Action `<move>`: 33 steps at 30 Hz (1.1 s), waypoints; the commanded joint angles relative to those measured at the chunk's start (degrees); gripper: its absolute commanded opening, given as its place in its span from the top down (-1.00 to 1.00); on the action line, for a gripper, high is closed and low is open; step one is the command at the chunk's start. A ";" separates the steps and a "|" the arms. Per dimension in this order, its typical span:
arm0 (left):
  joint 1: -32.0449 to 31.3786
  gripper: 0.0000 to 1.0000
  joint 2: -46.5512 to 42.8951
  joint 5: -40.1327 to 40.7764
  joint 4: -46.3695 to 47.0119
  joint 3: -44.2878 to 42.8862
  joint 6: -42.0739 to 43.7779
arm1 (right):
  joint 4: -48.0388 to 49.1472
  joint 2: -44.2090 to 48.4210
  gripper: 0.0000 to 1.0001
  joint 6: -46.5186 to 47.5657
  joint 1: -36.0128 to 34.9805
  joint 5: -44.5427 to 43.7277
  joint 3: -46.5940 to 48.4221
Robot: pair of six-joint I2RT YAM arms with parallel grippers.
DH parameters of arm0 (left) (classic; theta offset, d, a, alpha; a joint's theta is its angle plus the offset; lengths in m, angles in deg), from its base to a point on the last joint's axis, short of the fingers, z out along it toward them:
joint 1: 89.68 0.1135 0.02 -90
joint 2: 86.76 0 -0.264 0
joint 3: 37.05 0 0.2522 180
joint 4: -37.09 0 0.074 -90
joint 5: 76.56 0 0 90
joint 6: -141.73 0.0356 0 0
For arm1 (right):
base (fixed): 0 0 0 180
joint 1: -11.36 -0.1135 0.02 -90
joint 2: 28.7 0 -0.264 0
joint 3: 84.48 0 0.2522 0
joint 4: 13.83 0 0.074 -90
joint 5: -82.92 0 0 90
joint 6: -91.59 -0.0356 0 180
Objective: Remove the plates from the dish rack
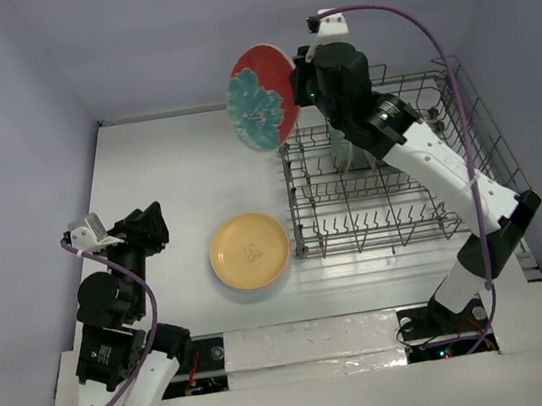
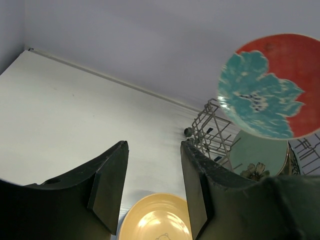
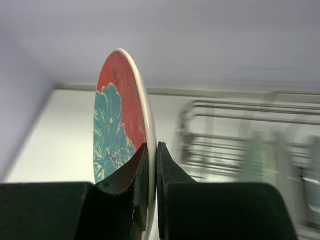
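Above the dish rack's point(image 1: 381, 198) left edge: red-and-teal floral plate point(image 1: 261, 98), upright, rim pinched in right tool point(image 3: 152, 160). Left tool point(image 2: 153, 170) parted, empty, over table point(image 1: 145, 170), well apart. Yellow plate point(image 1: 248, 251) flat beside rack.

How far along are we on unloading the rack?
Done: one yellow plate lies on the table. In hand: right fingers pinch the red-and-teal floral plate, held above the dish rack. Remaining: several plates stand in the rack. Left fingers open, empty.
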 commanded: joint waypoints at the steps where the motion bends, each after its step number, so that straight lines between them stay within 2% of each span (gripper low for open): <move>1: 0.43 0.14 0.03 -1.32 3.40 0.37 0.23 | 16.50 -4.72 1.00 -12.41 -1.41 18.12 2.36; 9: 0.43 0.14 -0.85 -0.53 2.97 0.11 -0.03 | 22.30 -23.86 1.00 -21.20 -4.93 25.07 16.14; 15: 0.43 0.14 -1.29 -0.71 3.05 0.19 0.05 | 20.20 -38.28 1.00 -24.11 -6.95 26.13 28.36; 19: 0.43 0.14 -1.29 -1.15 3.14 0.28 -0.03 | 19.14 -45.67 1.00 -25.16 -8.27 25.69 33.03; 26: 0.43 0.14 -1.03 -1.50 3.32 0.28 0.05 | 19.14 -52.71 1.00 -29.56 -8.27 24.64 33.05; 30: 0.43 0.14 -1.03 -1.59 3.32 0.28 0.05 | 20.02 -53.69 1.00 -31.84 -8.27 24.55 30.42; 33: 0.43 0.13 -0.85 -1.50 3.32 0.28 0.14 | 21.42 -52.38 0.72 -34.12 -8.27 22.71 25.87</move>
